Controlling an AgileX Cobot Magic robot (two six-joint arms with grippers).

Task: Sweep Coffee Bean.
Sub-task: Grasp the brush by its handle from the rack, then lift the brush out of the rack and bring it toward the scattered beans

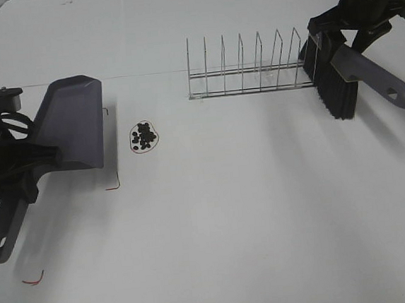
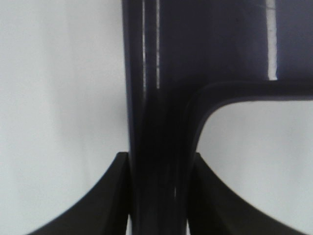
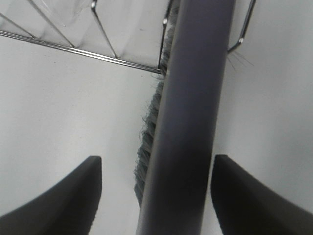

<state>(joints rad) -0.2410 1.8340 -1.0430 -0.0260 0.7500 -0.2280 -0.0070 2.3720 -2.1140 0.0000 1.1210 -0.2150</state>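
The left hand [image 2: 159, 169] clamps the dustpan [image 1: 72, 124] handle, with the coffee beans [image 1: 144, 136] lying just beyond the pan's lip.

Light is bright and even, coming from overhead, and the white table [image 1: 267, 245] is nearly washed out in the high view, with little surface texture left. Shadows are pale and soft-edged: a grey smear lies near and right of the handle of the dustpan [image 1: 72, 124], and faint streaks fall nearward from the wire rack [image 1: 245, 73]. The coffee beans [image 1: 144, 136] read as a dark, slightly mushy cluster (the whole view is a little soft). In the left wrist view the dustpan fills the view out of focus, with thin glare streaks running along its glossy plastic. In the right wrist view the handle of the brush [image 1: 337, 90] is blurred, while the rack wires behind it are somewhat crisper.
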